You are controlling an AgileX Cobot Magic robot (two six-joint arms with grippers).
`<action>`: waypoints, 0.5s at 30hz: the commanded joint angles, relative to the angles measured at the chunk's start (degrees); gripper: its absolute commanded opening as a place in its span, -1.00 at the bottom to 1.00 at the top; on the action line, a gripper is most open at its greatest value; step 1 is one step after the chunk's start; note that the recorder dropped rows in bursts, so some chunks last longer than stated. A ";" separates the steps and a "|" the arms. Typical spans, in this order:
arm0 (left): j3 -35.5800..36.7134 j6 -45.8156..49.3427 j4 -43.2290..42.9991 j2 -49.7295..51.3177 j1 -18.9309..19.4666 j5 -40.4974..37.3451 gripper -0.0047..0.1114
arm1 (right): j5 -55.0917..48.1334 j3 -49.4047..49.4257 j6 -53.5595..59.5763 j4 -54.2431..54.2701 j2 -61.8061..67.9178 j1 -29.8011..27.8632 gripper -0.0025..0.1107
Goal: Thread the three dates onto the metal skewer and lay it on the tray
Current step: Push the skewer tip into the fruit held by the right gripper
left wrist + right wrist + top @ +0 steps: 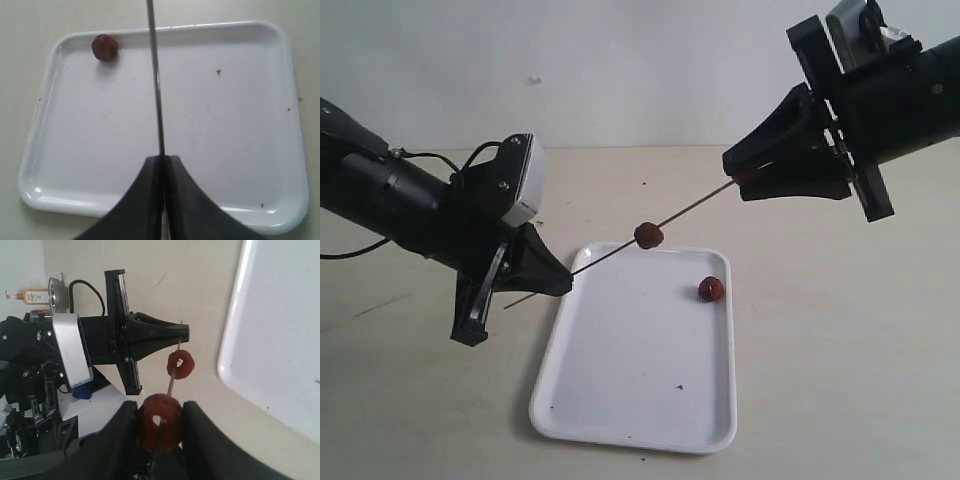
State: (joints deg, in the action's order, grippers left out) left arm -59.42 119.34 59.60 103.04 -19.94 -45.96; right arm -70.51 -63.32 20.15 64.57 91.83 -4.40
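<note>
The left gripper (560,282) has its fingers pressed flat together on the skewer (610,256), pinching the thin rod near one end; a short stub pokes out behind the fingertips. It hangs over the tabletop (820,380) just outside the tray's (620,420) left long rim, near the far left corner.

The right gripper (738,185) pinches the end date (160,426) between its two fingers, which touch the fruit on both sides (the jaws stand only as wide as the fruit). The skewer runs into this date. This gripper sits above the tabletop beyond the tray's far right corner, higher than the left one.

Between the two grippers the skewer is held in the air, sloping up from left to right and crossing over the tray's far left corner.

The mid date (648,235) is threaded on the skewer about halfway along, hanging over the tray's far short rim and well apart from both sets of fingertips.

The loose date (711,289) lies inside the tray, near the far right corner and close to the right long rim, touching neither skewer nor gripper.

The tray lies flat on the tabletop, with a few dark specks on its white floor.
</note>
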 commanded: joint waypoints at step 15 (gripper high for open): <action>-3.19 0.68 0.28 0.05 -0.82 -3.70 -0.92 | 0.54 -0.57 -0.26 1.45 -0.04 -0.27 -0.43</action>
State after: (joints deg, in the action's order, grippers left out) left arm -62.17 119.34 59.60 103.04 -20.16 -47.65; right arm -70.60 -63.32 20.01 64.68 91.83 -4.40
